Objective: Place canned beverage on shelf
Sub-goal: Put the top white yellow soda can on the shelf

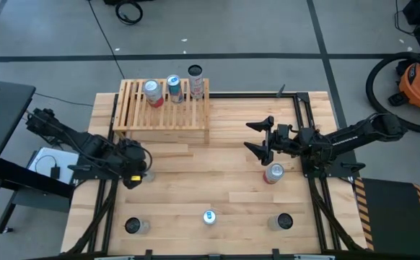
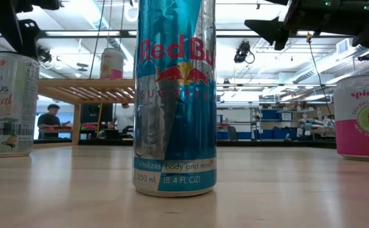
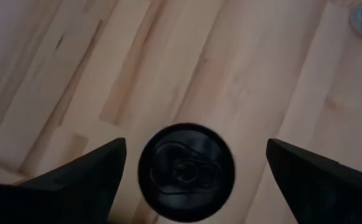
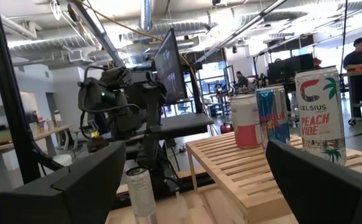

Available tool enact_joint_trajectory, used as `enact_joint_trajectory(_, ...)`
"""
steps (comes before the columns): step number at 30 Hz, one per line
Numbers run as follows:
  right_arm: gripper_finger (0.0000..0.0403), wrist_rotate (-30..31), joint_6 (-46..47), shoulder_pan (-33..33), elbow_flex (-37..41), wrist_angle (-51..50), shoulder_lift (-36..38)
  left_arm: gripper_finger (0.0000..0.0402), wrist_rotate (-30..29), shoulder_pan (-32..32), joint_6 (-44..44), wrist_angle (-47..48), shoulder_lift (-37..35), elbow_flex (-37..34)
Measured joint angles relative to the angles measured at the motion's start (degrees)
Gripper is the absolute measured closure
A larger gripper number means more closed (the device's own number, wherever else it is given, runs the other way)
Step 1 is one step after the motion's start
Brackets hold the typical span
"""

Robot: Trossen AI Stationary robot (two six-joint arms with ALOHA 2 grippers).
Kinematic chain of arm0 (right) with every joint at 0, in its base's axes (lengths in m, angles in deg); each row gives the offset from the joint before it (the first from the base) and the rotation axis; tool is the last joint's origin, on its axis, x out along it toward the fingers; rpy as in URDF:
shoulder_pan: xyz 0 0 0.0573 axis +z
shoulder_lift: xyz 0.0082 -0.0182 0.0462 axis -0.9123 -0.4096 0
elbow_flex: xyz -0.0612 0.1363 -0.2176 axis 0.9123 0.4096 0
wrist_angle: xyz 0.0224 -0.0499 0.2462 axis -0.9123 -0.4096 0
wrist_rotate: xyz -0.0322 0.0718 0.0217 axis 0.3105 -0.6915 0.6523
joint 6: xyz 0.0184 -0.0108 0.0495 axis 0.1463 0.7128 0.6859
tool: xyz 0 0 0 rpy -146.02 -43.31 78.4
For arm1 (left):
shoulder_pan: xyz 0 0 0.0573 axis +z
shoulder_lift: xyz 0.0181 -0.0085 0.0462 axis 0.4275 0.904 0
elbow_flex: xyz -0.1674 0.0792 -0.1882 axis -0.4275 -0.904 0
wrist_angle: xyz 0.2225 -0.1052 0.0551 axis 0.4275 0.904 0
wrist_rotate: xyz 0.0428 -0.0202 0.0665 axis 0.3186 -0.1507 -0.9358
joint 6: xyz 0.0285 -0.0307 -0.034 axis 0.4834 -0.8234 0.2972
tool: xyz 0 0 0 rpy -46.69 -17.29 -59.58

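while three cans (image 1: 174, 89) stand on the shelf (image 1: 163, 110) at the table's (image 1: 217, 188) far left, the left gripper (image 3: 187, 171) hangs spread directly above a black-topped can (image 3: 186, 172) near the left edge. the right gripper (image 1: 259, 139), also spread, hovers beside a pink can (image 1: 273, 173), holding nothing.

I count eight cans: three standing on the shelf (image 1: 163, 108), five beside it on the surface (image 1: 224, 188). Of those five, three have black tops, as does one on the shelf. Two arms, one claw each.
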State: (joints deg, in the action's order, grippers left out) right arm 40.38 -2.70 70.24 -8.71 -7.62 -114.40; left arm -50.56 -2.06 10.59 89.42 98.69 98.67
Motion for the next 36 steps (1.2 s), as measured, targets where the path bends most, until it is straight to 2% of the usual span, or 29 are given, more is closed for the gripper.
enact_joint_trajectory(5,0.0004,-0.17,0.0,0.02,0.0,-0.05,0.0,0.0012,-0.26,1.05,-0.06,2.42,2.35,0.0)
enact_joint_trajectory(24,0.0004,-0.36,0.01,0.11,0.0,-1.27,0.0,0.0014,1.38,1.81,1.01,2.45,6.87,0.0)
enact_joint_trajectory(36,0.0004,-0.39,0.0,0.11,0.0,-1.28,0.0,0.0065,1.36,1.81,1.36,2.52,6.82,0.0)
